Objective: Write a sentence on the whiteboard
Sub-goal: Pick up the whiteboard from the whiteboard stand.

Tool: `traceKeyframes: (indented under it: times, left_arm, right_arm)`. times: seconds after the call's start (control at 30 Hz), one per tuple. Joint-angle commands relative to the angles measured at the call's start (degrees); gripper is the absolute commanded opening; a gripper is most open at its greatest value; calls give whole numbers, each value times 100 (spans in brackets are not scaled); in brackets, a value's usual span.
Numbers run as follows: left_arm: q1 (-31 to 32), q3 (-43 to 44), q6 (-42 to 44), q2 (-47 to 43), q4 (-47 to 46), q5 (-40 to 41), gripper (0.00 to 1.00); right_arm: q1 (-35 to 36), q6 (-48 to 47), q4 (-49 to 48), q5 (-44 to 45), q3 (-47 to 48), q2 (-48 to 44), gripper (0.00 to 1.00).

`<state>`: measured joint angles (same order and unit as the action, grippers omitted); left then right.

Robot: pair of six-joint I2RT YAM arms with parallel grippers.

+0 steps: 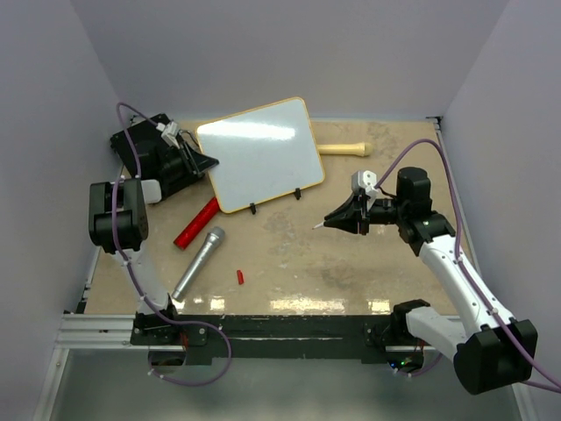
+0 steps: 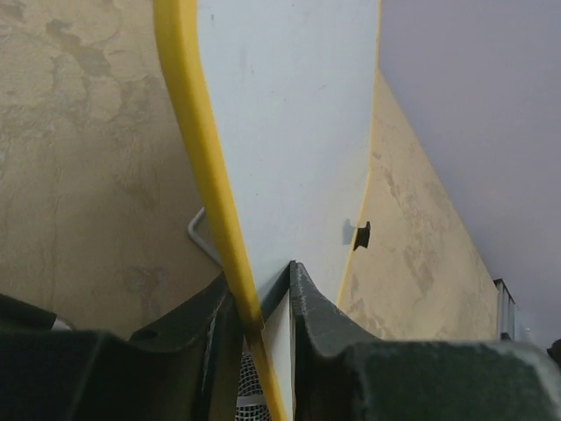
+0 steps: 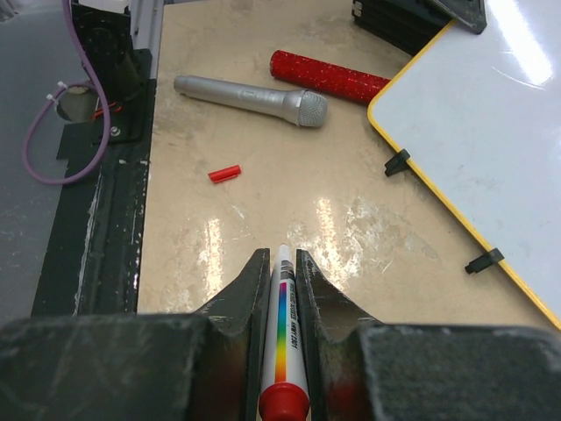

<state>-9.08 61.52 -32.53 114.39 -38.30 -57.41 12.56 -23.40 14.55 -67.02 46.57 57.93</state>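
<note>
**A:** What lies nearest to the arm bases on the counter (image 1: pixel 351 263)?

**B:** A silver microphone. Beyond it are a small red cap and a red tube (image 1: pixel 196 224). No gripper touches them.

**A:** And the right gripper (image 3: pixel 280 256)?

**B:** It hovers over the middle of the counter, closed tight on a marker (image 3: pixel 282 324). The white tip is uncovered. It looks out between the fingers and points toward the left.

**A:** Where is the whiteboard (image 1: pixel 259 154)?

**B:** Farther back, a little left of centre, turned at an angle. Its face is blank, so no word of the sentence is there yet. The left gripper (image 2: pixel 259 282) is closed on its left edge, with one finger on each side of the yellow frame.

**A:** How will the board handle, do you think?

**B:** I judge it light and stiff, but thin, and the glossy face is slippery. It is held on one edge only, so it may turn or slide when the tip presses. The frame is the right place to take it, because it gives a rim to pinch and leaves the writing area free.

**A:** And the marker?

**B:** Also light and smooth. The grasp is near the tip end, which I think gives good control. Light pressure should be enough. Hard pressure could push the board away or bend the tip.
</note>
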Motion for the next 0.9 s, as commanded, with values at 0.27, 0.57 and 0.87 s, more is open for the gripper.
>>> traceKeyframes:
  times: [0.27, 0.57, 0.87]
  left_arm:
    - [-23, -8, -1632, 23, -3024, -570, 0]
    - [-23, 185, -2029, -1119, -3104, -87, 0]
    - [231, 598, -2134, -1752, -2691, 370, 0]
  right_arm:
    - [-25, -174, -40, -39, 54, 69, 0]
    - [-43, -191, 31, -21, 98, 43, 0]
    - [-122, -314, 250, -47, 230, -71, 0]
